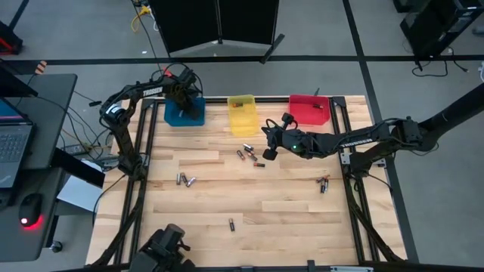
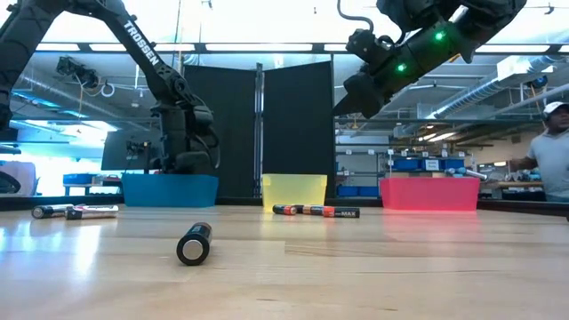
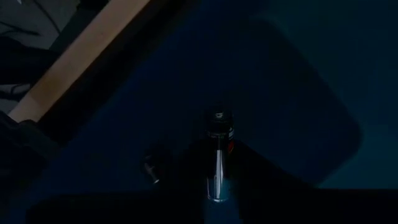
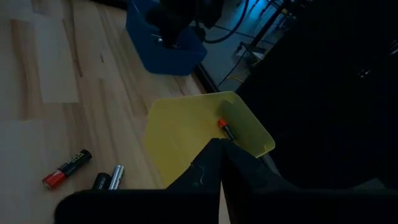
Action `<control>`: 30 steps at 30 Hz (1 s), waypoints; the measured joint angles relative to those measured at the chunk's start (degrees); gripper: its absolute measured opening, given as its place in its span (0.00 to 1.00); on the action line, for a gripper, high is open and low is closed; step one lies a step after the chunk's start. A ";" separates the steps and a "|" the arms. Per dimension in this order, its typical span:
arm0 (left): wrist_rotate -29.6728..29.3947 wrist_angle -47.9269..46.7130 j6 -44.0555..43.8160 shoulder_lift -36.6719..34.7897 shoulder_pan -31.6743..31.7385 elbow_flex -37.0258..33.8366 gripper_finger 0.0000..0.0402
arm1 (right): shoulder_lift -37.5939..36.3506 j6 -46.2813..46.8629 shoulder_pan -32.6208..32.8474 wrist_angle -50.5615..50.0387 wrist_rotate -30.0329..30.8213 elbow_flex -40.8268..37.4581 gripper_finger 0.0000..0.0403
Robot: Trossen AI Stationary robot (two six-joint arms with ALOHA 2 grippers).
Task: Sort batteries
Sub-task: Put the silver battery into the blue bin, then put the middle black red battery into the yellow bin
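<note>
Small dark and silvery batteries, some with orange ends, lie flat on the wooden table: a group (image 1: pixel 248 153) before the yellow bin (image 1: pixel 242 113), three toward the left, a few at the right and one (image 1: pixel 231 224) near the front. One more battery (image 4: pixel 225 129) lies in the yellow bin (image 4: pixel 186 130). My left gripper (image 1: pixel 187 102) reaches down into the blue bin (image 1: pixel 185 115), shut on a battery (image 3: pixel 219 134); another small battery (image 3: pixel 152 169) lies on the bin floor. My right gripper (image 1: pixel 266 140) hovers shut and empty, well above the table, just before the yellow bin. My left gripper (image 3: pixel 217 165) pinches a battery between its two fingers, which lie along it. The battery's dark end with a reddish mark (image 3: pixel 221 127) sticks out past the fingertips. It is lifted inside the blue bin; the dark hides the exact place of contact.
The blue, yellow and red bins (image 1: pixel 308 112) stand in a row along the far edge. In the low view the near battery (image 2: pixel 194 243) lies end-on in front. A person (image 2: pixel 553 151) stands beyond the table's right side. Bare wood lies between the battery groups.
</note>
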 joint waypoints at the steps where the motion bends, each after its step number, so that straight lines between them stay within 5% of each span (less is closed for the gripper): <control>1: 0.00 0.10 0.02 0.00 0.00 0.00 0.20 | 0.00 0.00 0.00 0.00 0.01 0.00 0.04; 6: 0.02 -0.16 0.70 0.00 0.00 0.00 0.33 | 0.00 0.00 0.00 -0.02 0.00 0.00 0.03; 16: 0.04 0.93 1.60 -1.60 -0.15 1.68 0.34 | 0.00 -0.03 0.00 -0.08 0.01 0.00 0.05; 22: -0.69 10.18 3.04 -10.65 -2.30 -0.15 0.24 | 0.00 0.39 -0.04 -0.04 0.01 0.00 0.03; 30: 2.51 28.39 2.61 -24.92 -9.25 -11.41 0.06 | 0.00 7.51 -0.82 1.39 -3.57 -1.05 0.03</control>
